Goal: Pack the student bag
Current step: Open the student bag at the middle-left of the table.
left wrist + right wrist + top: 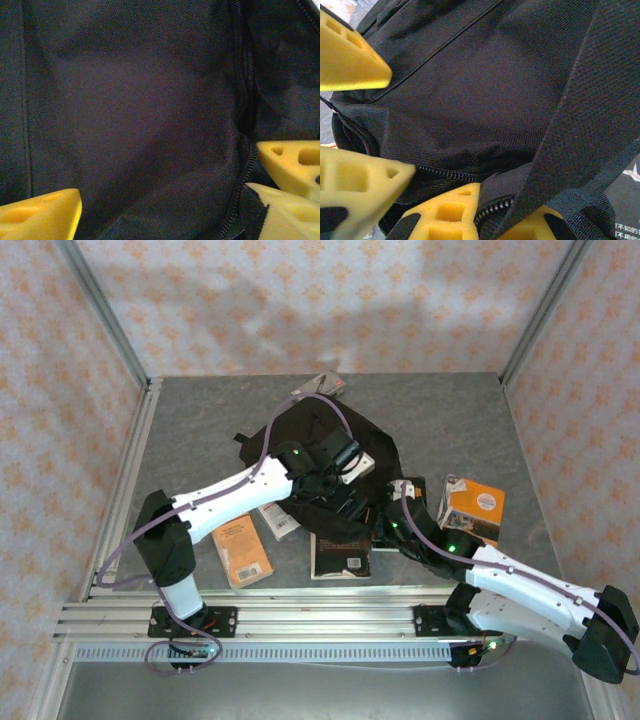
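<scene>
We have the student bag (300,430) mid-table. Our right gripper (490,215) pinches its zipper edge. Our left gripper (165,200) hangs spread by the fabric. If that 1 pinch slips, the mouth could sag closed, blocking the black book (340,555).

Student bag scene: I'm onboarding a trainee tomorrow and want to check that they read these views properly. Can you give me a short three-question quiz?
1. True or false: the left gripper, over the student bag, is clamped shut.
2. The right gripper is closed on: A) an orange book; B) the bag's fabric by its zip; C) nothing at all.
3. Fill in: in the top view, the black-covered book lies at the bag's ___ edge (near or far, as seen from the arm bases).

Key: 1 false, its fingers stand wide apart. 2 B. 3 near.
</scene>
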### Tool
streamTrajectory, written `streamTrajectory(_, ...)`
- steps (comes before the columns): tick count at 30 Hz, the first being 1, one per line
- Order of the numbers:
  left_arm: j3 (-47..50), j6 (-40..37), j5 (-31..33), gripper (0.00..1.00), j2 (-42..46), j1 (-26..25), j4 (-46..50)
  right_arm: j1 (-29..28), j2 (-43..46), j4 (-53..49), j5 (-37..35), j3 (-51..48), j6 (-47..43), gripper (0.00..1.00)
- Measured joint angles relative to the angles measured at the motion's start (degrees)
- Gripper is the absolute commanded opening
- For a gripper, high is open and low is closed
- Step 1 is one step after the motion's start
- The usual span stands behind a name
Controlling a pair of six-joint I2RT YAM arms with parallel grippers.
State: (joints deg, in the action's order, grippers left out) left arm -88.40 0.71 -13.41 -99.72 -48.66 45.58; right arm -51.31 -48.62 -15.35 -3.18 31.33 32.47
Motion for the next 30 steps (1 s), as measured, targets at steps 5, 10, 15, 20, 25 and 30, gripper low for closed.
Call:
streamTrajectory(5, -0.2, -0.6, -0.7, 0.59, -1.5, -0.1, 0.0, 0.0, 0.0, 0.0, 0.0, -0.1, 0.2, 0.00)
streamTrajectory(10, -1.0, -1.0, -0.3, 0.11, -3.2, -0.1, -0.5, 0.0, 0.0, 0.3, 0.0, -0.2, 0.5, 0.00)
streamTrajectory(15, -1.0, -1.1, 4.0, 0.00, -3.5, 0.0, -0.5, 0.0, 0.6, 0.2, 0.0, -0.3, 0.6, 0.00)
streamTrajectory(20, -0.9, -0.8, 7.5, 0.00, -3.3, 2.7, -1.2, 0.0, 3.2, -0.1, -0.8, -0.5, 1.2, 0.00)
streamTrajectory(25, 0.0, 1.0, 8.3, 0.00, -1.1, 9.3, -2.0, 0.0, 5.5, -1.8, -1.4, -1.1, 1.4, 0.00)
streamTrajectory(30, 0.0, 4.0, 6.9, 0.00, 3.4, 13.4, -2.6, 0.0, 6.4, -4.2, -2.4, -1.1, 1.6, 0.22)
